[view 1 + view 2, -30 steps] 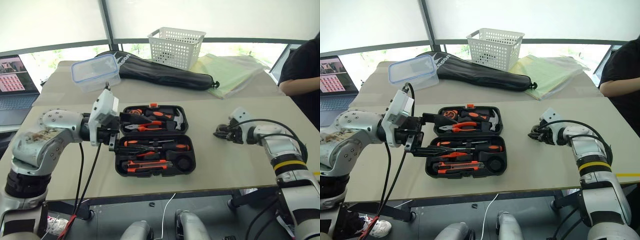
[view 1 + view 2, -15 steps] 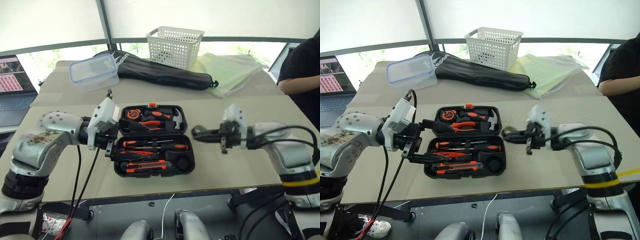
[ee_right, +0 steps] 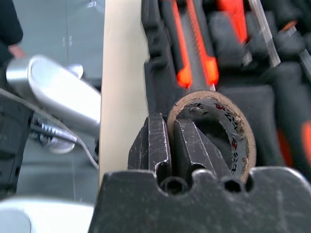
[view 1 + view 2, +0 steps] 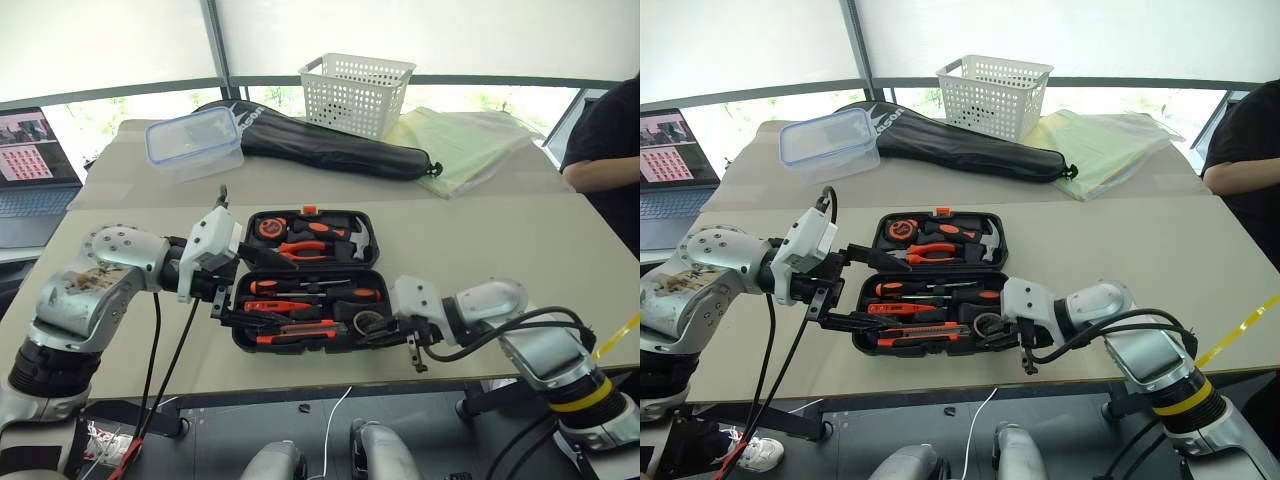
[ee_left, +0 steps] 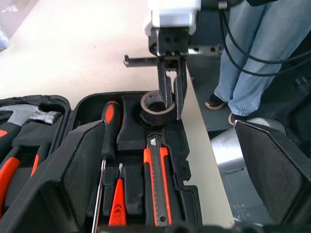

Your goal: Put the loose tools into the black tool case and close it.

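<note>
A laptop (image 4: 25, 150) sits at the far left edge, and a clear lidded box (image 4: 192, 143) lies on the table (image 4: 480, 240) near its back left corner. The left gripper (image 4: 232, 283) hovers at the left side of the open black tool case (image 4: 308, 280), its two black fingers spread wide with nothing between them, pointing in over the case's left rim. The case lies flat on the table with both halves open. The far half holds the orange-handled pliers (image 4: 305, 249), a hammer (image 4: 345, 236) and a tape measure (image 4: 264, 228). The near half holds an orange-and-black screwdriver (image 5: 109, 121), a thin red tester screwdriver (image 5: 117, 208) and the orange-and-black utility knife (image 5: 156, 182) in their recesses. At the near right corner of the case the right gripper (image 5: 171, 112) is pinched on the wall of the small tape roll (image 5: 154, 107), one finger inside the ring and one outside, with the roll at its round recess. Behind the case lie a long black soft bag (image 4: 330, 140), a white basket (image 4: 355, 92) and a pale green plastic sheet (image 4: 470, 140). A person's dark sleeve (image 4: 608, 130) shows at the far right.
</note>
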